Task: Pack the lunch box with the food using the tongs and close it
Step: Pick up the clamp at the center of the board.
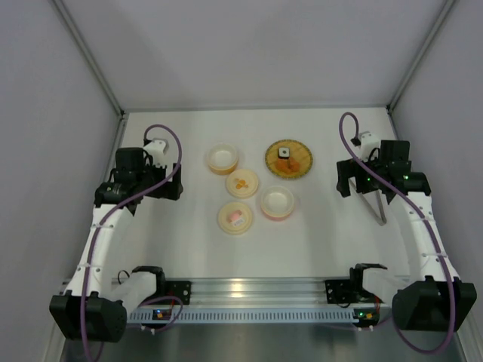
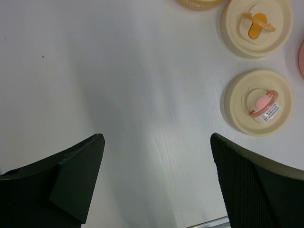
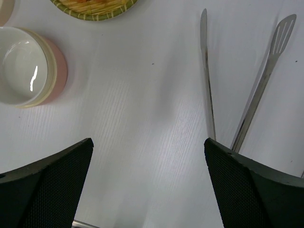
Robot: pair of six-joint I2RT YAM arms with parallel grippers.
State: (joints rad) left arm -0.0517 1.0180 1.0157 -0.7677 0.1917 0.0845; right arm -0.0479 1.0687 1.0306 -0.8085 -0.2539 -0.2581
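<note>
The left gripper [image 2: 156, 140] hung over the left of the table [image 1: 317, 245], jaws spread wide and empty. Right of it lay the orange-tab lid [image 2: 258, 26] and, nearer, the pink-tab lid [image 2: 258, 102], both off their bowls. The right gripper [image 3: 148, 142] hung at the right, also spread wide and holding nothing. The tongs [image 3: 207, 80] lay flat just right of it, tips splayed and pointing far, untouched. The food [image 1: 287, 161] sat on the plate [image 1: 302, 151] at far centre, well apart from the tongs. The pink bowl [image 3: 28, 66] stood open near the plate; the yellow bowl [image 1: 223, 158] stood left of the plate
</note>
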